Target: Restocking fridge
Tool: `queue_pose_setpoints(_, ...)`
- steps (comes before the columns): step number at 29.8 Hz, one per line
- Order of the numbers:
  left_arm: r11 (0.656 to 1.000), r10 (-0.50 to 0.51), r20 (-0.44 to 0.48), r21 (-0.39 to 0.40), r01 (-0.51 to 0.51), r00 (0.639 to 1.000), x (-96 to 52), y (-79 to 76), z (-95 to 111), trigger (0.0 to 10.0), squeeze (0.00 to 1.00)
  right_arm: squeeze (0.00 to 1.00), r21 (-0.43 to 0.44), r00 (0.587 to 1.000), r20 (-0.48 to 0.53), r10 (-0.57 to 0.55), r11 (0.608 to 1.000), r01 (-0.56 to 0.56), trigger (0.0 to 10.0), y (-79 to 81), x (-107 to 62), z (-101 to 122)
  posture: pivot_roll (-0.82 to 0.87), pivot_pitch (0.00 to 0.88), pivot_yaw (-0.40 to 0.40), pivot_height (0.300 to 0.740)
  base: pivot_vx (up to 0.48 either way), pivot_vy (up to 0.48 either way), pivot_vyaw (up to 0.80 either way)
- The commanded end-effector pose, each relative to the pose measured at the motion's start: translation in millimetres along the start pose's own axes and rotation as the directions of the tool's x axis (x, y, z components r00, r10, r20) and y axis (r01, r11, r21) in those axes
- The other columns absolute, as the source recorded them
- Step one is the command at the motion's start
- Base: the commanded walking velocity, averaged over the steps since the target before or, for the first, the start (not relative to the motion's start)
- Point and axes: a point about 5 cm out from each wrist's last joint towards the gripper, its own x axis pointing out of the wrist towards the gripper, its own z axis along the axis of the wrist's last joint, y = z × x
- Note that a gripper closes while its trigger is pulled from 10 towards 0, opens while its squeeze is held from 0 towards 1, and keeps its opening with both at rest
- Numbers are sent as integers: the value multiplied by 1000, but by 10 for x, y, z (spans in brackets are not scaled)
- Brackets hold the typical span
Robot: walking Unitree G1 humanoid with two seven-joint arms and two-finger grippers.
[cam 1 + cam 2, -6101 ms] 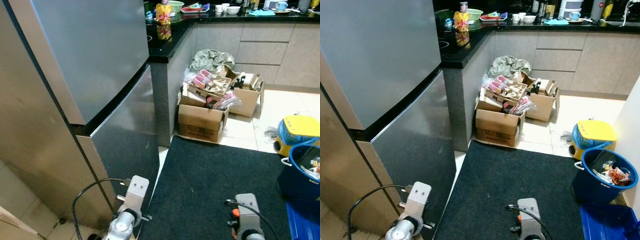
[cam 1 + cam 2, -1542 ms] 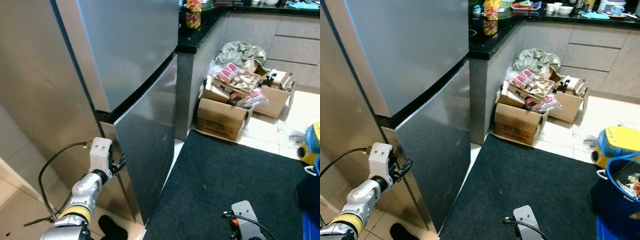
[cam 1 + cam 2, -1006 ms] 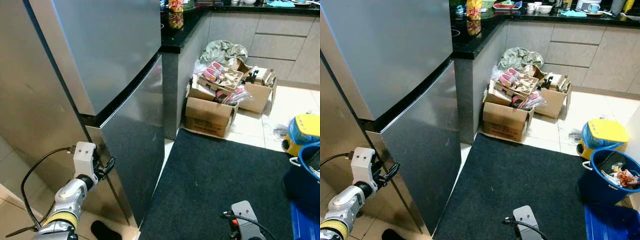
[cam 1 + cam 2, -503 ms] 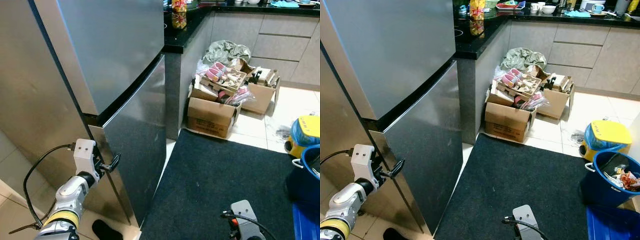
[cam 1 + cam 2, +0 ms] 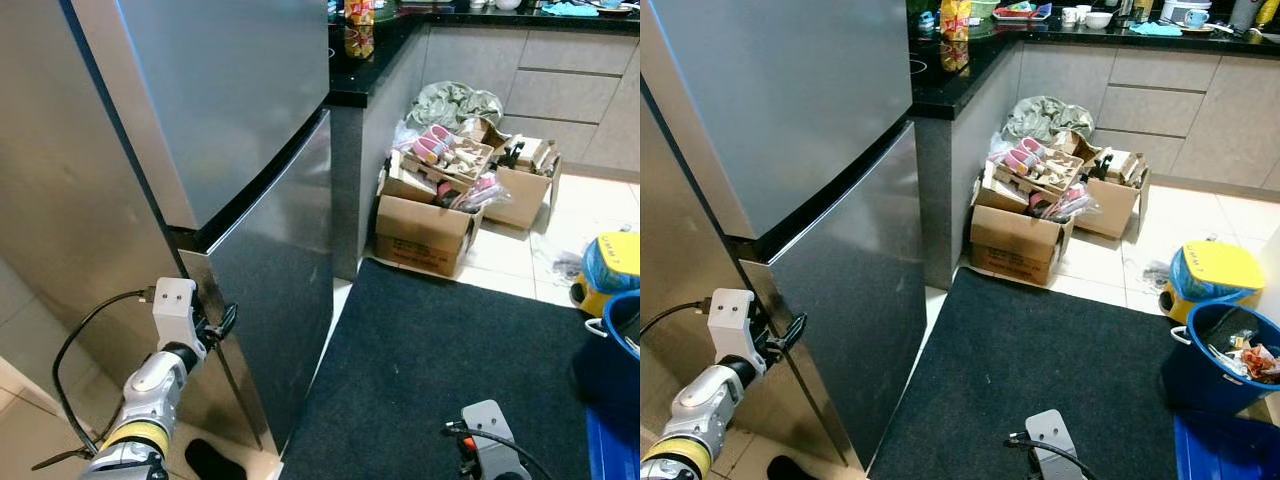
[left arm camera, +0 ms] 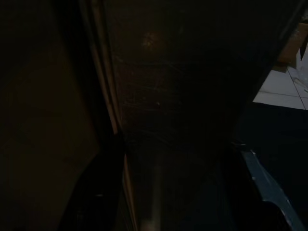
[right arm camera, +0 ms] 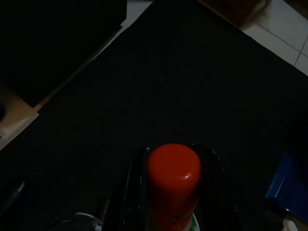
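Hooking lower fridge door (image 5: 275, 270) edge w/ spread fingers: left gripper (image 5: 222, 325); right gripper (image 7: 173, 192) clamped on red-capped bottle (image 7: 173, 180).

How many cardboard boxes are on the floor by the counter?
2. The nearer cardboard box sits at the mat's far edge, piled with clutter; the second box stands behind it, to the robot's right, beside the cabinets. Others may be hidden under the clutter.

No legible text, label, brand or number on anything in view.
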Motion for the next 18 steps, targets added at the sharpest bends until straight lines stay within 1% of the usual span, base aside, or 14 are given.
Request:
queue_pose_setpoints(1, 1000, -16, 5, -14, 16, 1000, 48, -97, -5, 0, 0, 0, 13, 1000, -6, 0, 1000, 0, 10000, 11, 0, -7, -91, 49, 8, 740, 0, 0, 0)
queue_pose_setpoints(4, 1000, -18, 6, -12, 18, 1000, 53, -110, -4, 0, 0, 0, 13, 1000, -7, 0, 1000, 0, 10000, 9, -1, -11, -90, 50, 8, 740, 0, 0, 0)
queue_pose_setpoints(5, 1000, -25, 11, -18, 25, 1000, 63, -130, 0, 3922, 0, 0, 13, 1000, -8, 0, 1000, 1, 10000, 8, -3, -14, -89, 50, 7, 740, 0, 0, 0)
queue_pose_setpoints(7, 999, -30, 15, -22, 30, 999, 69, -145, 3, 3922, 0, 0, 13, 1000, -9, 0, 1000, 1, 10000, 7, -3, -17, -89, 50, 7, 740, 0, 0, 0)
queue_pose_setpoints(9, 998, -61, 23, -27, 62, 998, 85, -201, 6, 3725, 0, 0, 13, 1000, -10, 0, 1000, 1, 10000, 7, -3, -17, -87, 51, 6, 740, 0, 0, 0)
queue_pose_setpoints(10, 992, -124, 24, -33, 124, 992, 99, -301, -13, 0, 0, 0, 13, 1000, -9, 1, 1000, -1, 10000, 10, -1, -13, -88, 51, 6, 740, 0, 0, 0)
queue_pose_setpoints(11, 986, -163, 23, -40, 164, 986, 107, -366, -26, 2039, 0, 0, 13, 1000, -8, 1, 1000, -1, 10000, 12, -1, -12, -88, 51, 6, 740, 0, 0, 0)
queue_pose_setpoints(12, 986, -163, 23, -40, 164, 986, 107, -366, -26, 2039, 0, 0, 13, 1000, -8, 1, 1000, -1, 10000, 12, -1, -12, -88, 51, 6, 740, 0, 0, 0)
queue_pose_setpoints(13, 978, -203, 20, -45, 204, 979, 113, -426, -39, 4196, 0, 0, 14, 1000, -8, 2, 1000, -2, 10000, 13, -1, -11, -88, 53, 7, 740, 0, 0, 0)
queue_pose_setpoints(14, 969, -242, 17, -48, 243, 970, 116, -485, -51, 7412, 0, 0, 14, 1000, -7, 2, 1000, -2, 10000, 14, -1, -10, -88, 53, 7, 740, 0, 0, 0)
queue_pose_setpoints(15, 957, -284, 13, -50, 284, 959, 119, -548, -61, 10000, 0, 0, 14, 1000, -7, 2, 1000, -2, 10000, 15, 0, -8, -88, 52, 7, 740, 0, 0, 0)
queue_pose_setpoints(18, 950, -308, 10, -51, 308, 951, 121, -584, -67, 10000, 0, 0, 14, 1000, -7, 3, 1000, -3, 10000, 15, 0, -7, -88, 53, 6, 740, 0, 0, 0)
